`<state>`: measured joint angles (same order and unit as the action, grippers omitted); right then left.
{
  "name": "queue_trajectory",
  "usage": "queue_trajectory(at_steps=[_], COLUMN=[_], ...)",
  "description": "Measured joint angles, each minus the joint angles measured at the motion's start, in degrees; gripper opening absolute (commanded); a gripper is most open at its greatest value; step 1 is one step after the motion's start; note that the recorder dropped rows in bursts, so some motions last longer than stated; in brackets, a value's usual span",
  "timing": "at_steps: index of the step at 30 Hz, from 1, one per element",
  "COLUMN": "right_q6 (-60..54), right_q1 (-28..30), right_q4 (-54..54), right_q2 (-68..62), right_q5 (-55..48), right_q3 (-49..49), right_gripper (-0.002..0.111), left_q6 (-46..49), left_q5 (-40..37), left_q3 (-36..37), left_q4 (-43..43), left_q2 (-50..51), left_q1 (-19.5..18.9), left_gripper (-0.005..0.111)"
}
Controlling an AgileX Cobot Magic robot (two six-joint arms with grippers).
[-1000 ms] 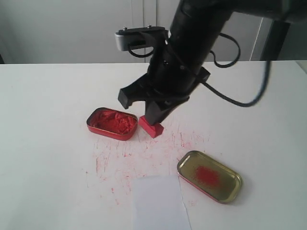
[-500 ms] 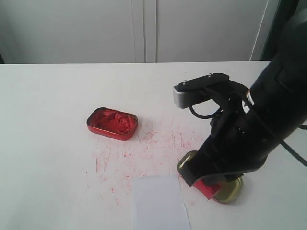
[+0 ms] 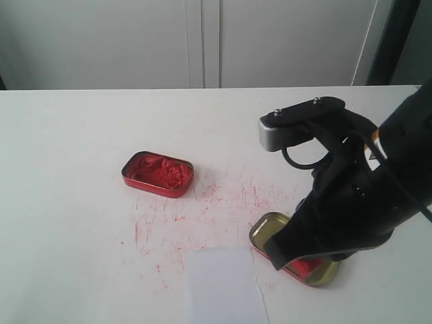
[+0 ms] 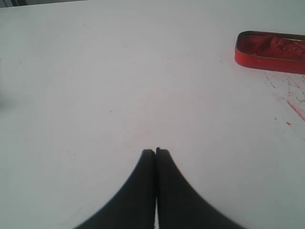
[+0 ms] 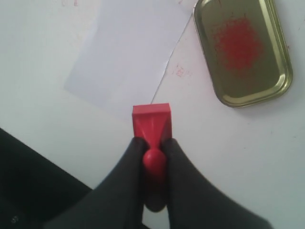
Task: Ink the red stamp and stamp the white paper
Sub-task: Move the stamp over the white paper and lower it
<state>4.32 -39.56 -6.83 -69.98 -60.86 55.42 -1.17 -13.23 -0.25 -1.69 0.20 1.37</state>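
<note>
My right gripper (image 5: pixel 153 143) is shut on the knob of the red stamp (image 5: pixel 151 121), whose square base points away from the wrist. The stamp hangs by the edge of the white paper (image 5: pixel 126 57), with the gold lid (image 5: pixel 243 47) off to one side. From the exterior the stamp (image 3: pixel 304 265) shows as a red patch under the right arm, in front of the gold lid (image 3: pixel 266 233). The white paper (image 3: pixel 223 283) lies at the front edge of the table. My left gripper (image 4: pixel 155 151) is shut and holds nothing above bare table.
The red tin of ink paste (image 3: pixel 157 173) stands open at centre left, also seen in the left wrist view as the red tin (image 4: pixel 269 51). Red ink specks (image 3: pixel 202 216) cover the tabletop between tin and paper. The right arm (image 3: pixel 358 196) hides much of the gold lid.
The right arm has carried the stamp from beside the red tin to the front right, in the air beside the gold lid next to the paper. The left gripper has not visibly moved.
</note>
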Motion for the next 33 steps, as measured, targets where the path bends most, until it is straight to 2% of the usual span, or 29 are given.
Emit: queue_trajectory(at_steps=[9, 20, 33], right_q6=[4.53, 9.95, 13.64], right_q1=[-7.09, -13.87, -15.3], right_q4=[8.27, 9.25, 9.69], right_q2=[-2.73, -11.65, -20.63], right_q5=[1.61, 11.09, 15.67], right_q3=[0.0, 0.0, 0.0], right_gripper=[0.0, 0.0, 0.0], left_q6=[0.0, 0.0, 0.0], left_q5=[0.0, 0.0, 0.0], left_q3=[0.0, 0.0, 0.0], left_q4=[0.0, 0.0, 0.0], left_q2=[0.0, 0.0, 0.0], left_q1=[0.0, 0.0, 0.0], left_gripper=[0.0, 0.0, 0.0])
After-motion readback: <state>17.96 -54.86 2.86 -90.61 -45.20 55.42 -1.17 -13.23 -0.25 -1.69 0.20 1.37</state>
